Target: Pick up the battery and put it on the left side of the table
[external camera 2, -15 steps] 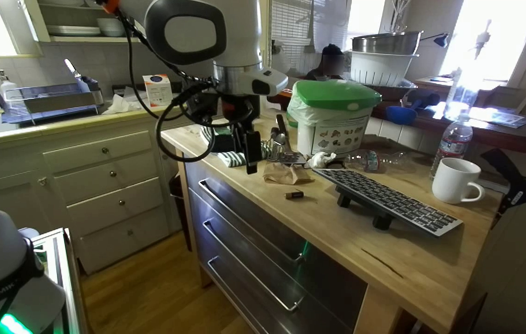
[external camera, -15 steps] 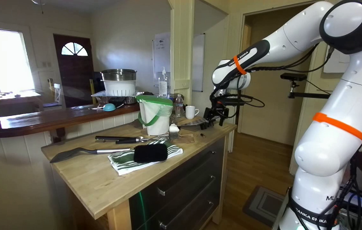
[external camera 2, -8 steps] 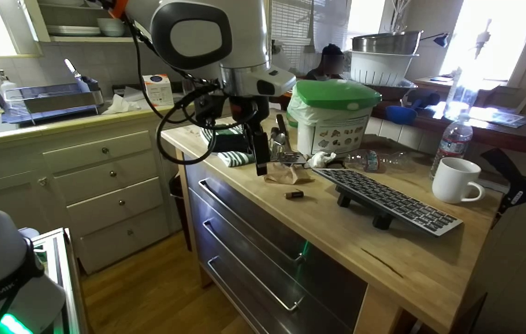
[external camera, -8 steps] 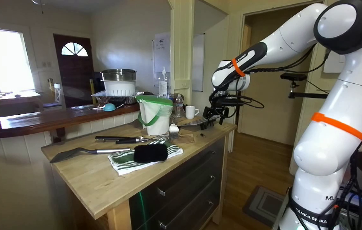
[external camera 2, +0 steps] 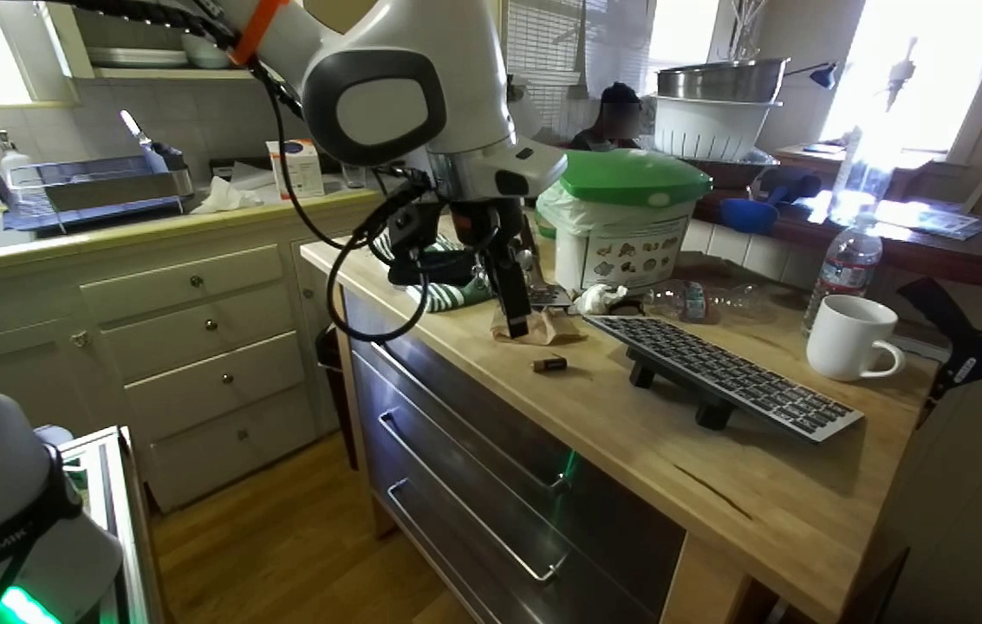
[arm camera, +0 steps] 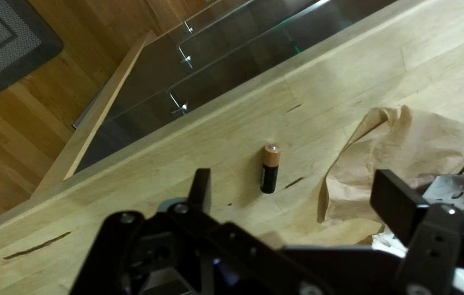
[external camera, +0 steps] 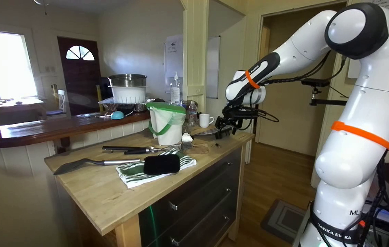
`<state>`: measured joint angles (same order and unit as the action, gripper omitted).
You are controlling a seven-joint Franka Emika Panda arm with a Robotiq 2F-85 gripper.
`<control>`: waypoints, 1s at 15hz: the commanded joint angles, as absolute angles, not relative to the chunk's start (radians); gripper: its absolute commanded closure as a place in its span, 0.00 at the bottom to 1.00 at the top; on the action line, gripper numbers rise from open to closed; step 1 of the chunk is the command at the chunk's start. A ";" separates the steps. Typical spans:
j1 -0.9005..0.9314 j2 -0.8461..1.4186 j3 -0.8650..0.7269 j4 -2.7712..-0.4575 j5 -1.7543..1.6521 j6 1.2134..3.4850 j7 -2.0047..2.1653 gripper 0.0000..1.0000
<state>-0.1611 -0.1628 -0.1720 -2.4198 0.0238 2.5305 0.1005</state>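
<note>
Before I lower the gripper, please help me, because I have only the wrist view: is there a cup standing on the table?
Observer: Yes, a white mug stands upright there, seen in both exterior views.
Operator: Does something stand beside it?
Observer: Yes, a clear plastic bottle, also upright.
Operator: And what lies past the brown paper, away from the battery?
Observer: A striped towel, with a black object lying on it.

On the wooden worktop (external camera 2: 629, 416) in an exterior view lay a battery (external camera 2: 549, 365), a green-lidded bin (external camera 2: 625, 221) at its one o'clock and a keyboard (external camera 2: 725, 370) at three.
</note>
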 commanded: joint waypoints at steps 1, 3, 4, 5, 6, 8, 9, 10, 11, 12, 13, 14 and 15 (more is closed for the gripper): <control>-0.171 -0.090 -0.167 -2.424 0.019 2.645 0.116 0.00; -0.172 -0.056 -0.169 -2.422 0.016 2.687 0.118 0.00; -0.173 -0.039 -0.170 -2.421 0.017 2.701 0.120 0.10; -0.172 -0.025 -0.170 -2.421 0.021 2.714 0.118 0.20; -0.172 -0.011 -0.171 -2.421 0.024 2.728 0.116 0.25; -0.169 0.010 -0.170 -2.422 0.038 2.756 0.106 0.46; -0.167 0.019 -0.169 -2.424 0.041 2.776 0.104 0.47; -0.167 0.028 -0.169 -2.424 0.041 2.790 0.104 0.41; -0.166 0.036 -0.168 -2.425 0.047 2.809 0.101 0.41; -0.165 0.044 -0.167 -2.425 0.046 2.823 0.102 0.37; -0.164 0.052 -0.167 -2.423 0.040 2.827 0.106 0.38; -0.163 0.059 -0.166 -2.424 0.040 2.836 0.104 0.40; -0.162 0.064 -0.165 -2.425 0.042 2.844 0.104 0.38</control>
<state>-0.1678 0.0387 -0.1696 -2.4207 0.0284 2.8015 0.1005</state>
